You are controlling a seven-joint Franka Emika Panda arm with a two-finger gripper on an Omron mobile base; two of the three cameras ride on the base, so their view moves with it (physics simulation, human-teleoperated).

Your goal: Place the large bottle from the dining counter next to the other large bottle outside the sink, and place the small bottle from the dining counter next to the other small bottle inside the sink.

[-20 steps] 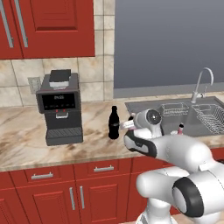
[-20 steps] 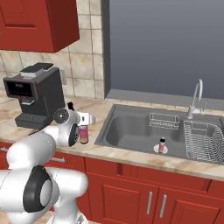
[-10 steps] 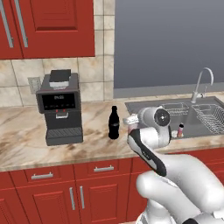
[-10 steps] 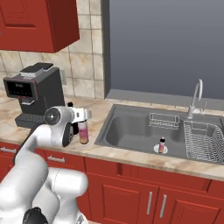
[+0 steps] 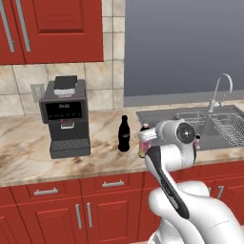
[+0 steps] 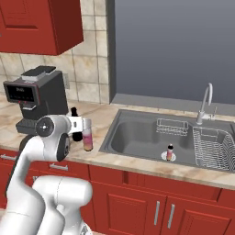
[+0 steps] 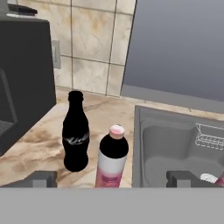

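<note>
The pink bottle (image 7: 112, 157) stands upright on the counter (image 7: 39, 148) between the wide-open gripper (image 7: 111, 178) fingertips, ungripped, with the dark cola bottle (image 7: 75, 132) just beyond it to the left, sink (image 7: 175, 144) to the right.

You've got 2 large bottles upright on the counter (image 7: 39, 148), close beside each other but apart, nr the sink's (image 6: 133, 137) left rim. Dark cola-style bottle (image 7: 75, 132) w/ black cap sits further from the rim; pink-labelled bottle (image 7: 112, 156) w/ dark shoulder & pale pink cap stands nearer the front edge. One small bottle (image 6: 170, 152), pinkish w/ dark cap, upright in the basin by the drain.
</note>
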